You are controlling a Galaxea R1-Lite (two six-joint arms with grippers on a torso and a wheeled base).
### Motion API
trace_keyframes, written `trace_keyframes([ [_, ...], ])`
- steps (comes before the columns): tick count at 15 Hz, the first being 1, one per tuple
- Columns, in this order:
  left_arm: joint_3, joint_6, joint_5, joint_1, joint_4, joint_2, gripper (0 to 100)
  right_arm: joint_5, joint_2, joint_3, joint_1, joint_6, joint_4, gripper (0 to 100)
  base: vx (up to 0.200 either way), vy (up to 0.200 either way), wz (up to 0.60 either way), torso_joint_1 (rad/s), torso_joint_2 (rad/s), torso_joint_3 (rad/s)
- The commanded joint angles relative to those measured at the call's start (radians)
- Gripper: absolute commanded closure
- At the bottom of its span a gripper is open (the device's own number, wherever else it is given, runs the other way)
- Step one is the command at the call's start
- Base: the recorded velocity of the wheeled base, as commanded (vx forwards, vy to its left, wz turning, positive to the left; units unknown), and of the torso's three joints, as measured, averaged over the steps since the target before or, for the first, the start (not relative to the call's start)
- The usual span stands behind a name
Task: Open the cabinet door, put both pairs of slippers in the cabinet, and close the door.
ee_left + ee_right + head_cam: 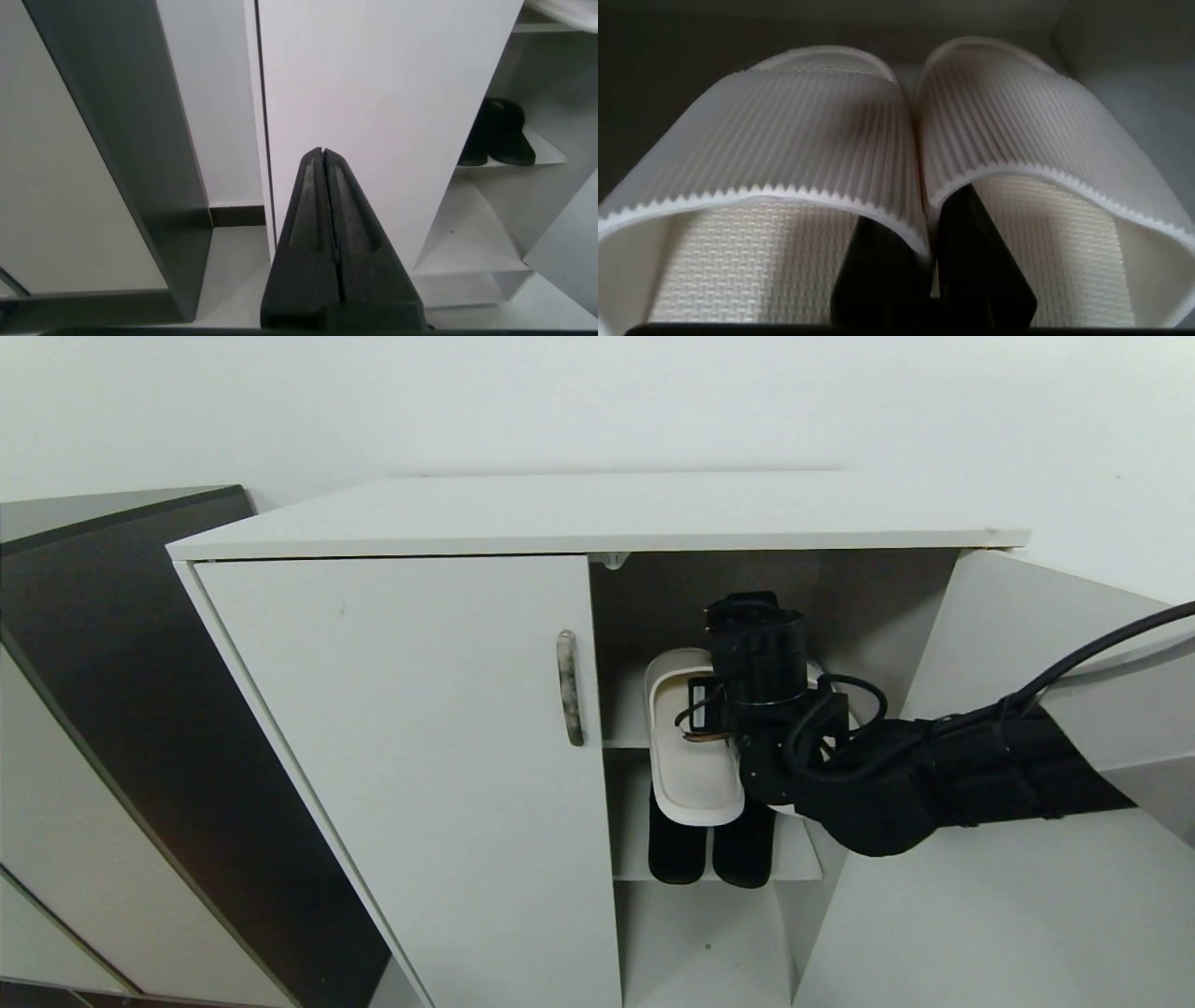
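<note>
Left gripper (323, 163), fingers pressed together and empty, before the closed white left cabinet door (401, 756). Pair of black slippers (709, 845) on the lower shelf (805, 870). Cream ribbed rubber slippers (691, 747), heels overhanging the upper shelf (621, 739), pinched together at their inner straps by the right gripper (932, 280): best pushed deeper before release.

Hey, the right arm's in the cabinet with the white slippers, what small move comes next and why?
Probably ease the right tool a little deeper before letting go. It pinches the white slippers over the upper shelf, and their heel end seems to hang past its front edge, above the black slippers, so the open door might catch them when closing.
</note>
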Motion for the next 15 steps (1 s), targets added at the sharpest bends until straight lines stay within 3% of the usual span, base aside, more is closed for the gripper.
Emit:
trace_keyframes([
  [1,0.000,0.000,-0.002,0.000,-0.001,0.001,100,0.004,0.061,-0.080,-0.022,0.001,0.033,100,0.000,0.000,0.00,0.000,0.00,0.000],
  [11,0.000,0.000,0.002,0.000,-0.001,0.001,100,0.020,0.153,-0.356,-0.068,0.016,0.218,100,0.000,0.000,0.00,0.000,0.00,0.000],
  [15,0.000,0.000,0.002,0.000,-0.001,0.001,100,0.038,0.164,-0.377,-0.074,0.016,0.235,100,0.000,0.000,0.00,0.000,0.00,0.000],
])
